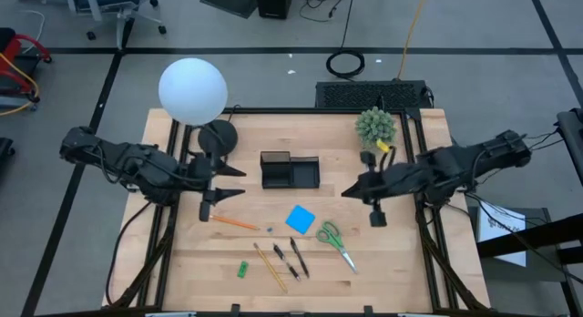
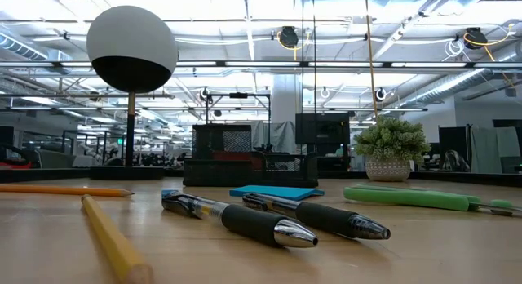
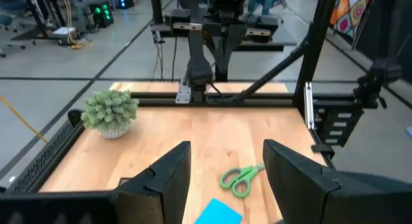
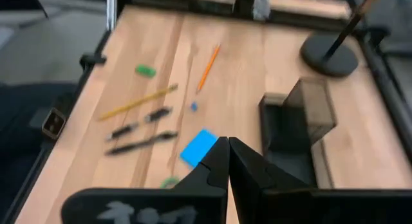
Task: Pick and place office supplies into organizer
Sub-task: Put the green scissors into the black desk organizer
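left jaws (image 1: pixel 239 171) gape empty beside organizer (image 1: pixel 290 170); right jaws (image 1: pixel 348 191) shut, empty, above scissors (image 1: pixel 334 240).

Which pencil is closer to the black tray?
The orange pencil, lying nearer the black tray. The yellow pencil lies farther down, beside the pens.

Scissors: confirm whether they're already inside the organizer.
No. The scissors lie on the bare table, apart from the organizer.

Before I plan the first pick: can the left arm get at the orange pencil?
Probably yes. The left tool hangs open well away from the orange pencil, which lies alone on bare table, with nothing between them.
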